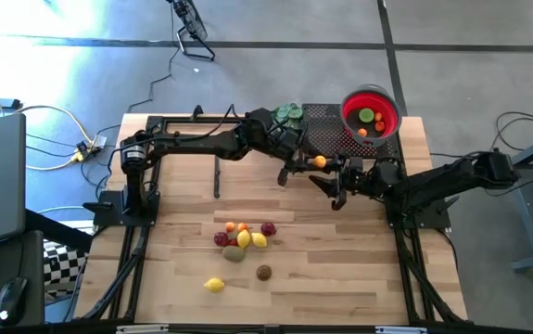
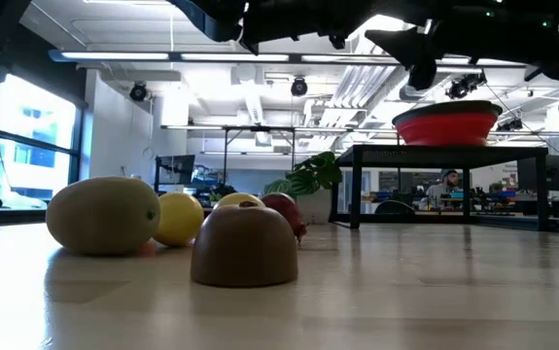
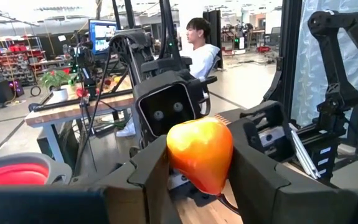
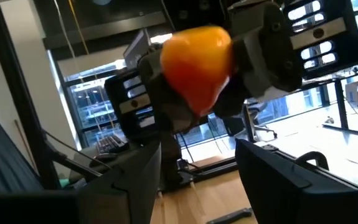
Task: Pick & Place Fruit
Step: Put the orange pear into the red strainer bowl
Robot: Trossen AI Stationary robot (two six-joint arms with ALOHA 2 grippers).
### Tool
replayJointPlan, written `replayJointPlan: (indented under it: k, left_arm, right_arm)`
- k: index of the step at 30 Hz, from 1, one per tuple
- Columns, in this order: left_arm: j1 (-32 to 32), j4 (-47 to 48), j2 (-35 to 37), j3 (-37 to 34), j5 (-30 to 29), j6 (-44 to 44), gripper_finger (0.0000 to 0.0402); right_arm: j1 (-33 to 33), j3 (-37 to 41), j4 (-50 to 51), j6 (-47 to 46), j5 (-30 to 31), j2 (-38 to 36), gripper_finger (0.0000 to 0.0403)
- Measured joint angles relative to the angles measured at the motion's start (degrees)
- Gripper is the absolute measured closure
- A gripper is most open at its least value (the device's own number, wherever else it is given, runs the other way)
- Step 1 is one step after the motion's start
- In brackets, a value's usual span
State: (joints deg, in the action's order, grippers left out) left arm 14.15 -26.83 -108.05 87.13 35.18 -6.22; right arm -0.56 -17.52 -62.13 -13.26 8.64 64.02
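Note:
My left gripper (image 1: 314, 165) reaches out over the table's far right part and is shut on an orange toy fruit (image 3: 200, 152). My right gripper (image 1: 333, 183) is open and faces it from the right, close by. In the right wrist view its two fingers (image 4: 135, 180) stand apart below the held fruit (image 4: 196, 62) and touch nothing. Several more fruits (image 1: 243, 237) lie in a cluster on the table's middle, with a yellow one (image 1: 214, 285) and a brown one (image 1: 263, 272) nearer. The red bowl (image 1: 370, 113) holds a few fruits. My left gripper pinches the orange fruit's rounded sides (image 3: 172, 149) between its two fingers. The fingers come at it from the table's left. The fruit is lifted clear of the table, with its narrower end pointing down.
The red bowl stands on a black raised stand (image 1: 326, 130) at the table's far right, beside a green leafy plant (image 1: 290, 113). In the low view the table fruits (image 2: 245, 245) sit on the near left and the bowl (image 2: 446, 124) is high on the right. A person sits beyond the table.

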Motion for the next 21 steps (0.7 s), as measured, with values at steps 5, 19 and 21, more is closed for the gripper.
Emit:
replayJointPlan:
  k: [5, 19, 21]
  left_arm:
    - [0.0, 0.0, 0.0, 0.0, -0.2, 0.0, 0.0257]
    - [0.0, 4.4, 0.0, 0.0, -0.3, -2.5, 0.0257]
    - [0.1, 4.4, 0.0, 0.0, -0.3, -2.5, 0.0257]
  right_arm:
    - [0.0, -1.7, 0.1, 1.4, 0.0, 2.0, 0.0203]
    - [0.0, -1.9, 0.4, 3.0, 0.2, 1.8, 0.0204]
    - [0.0, -1.9, 1.6, 3.0, 0.2, 1.8, 0.0207]
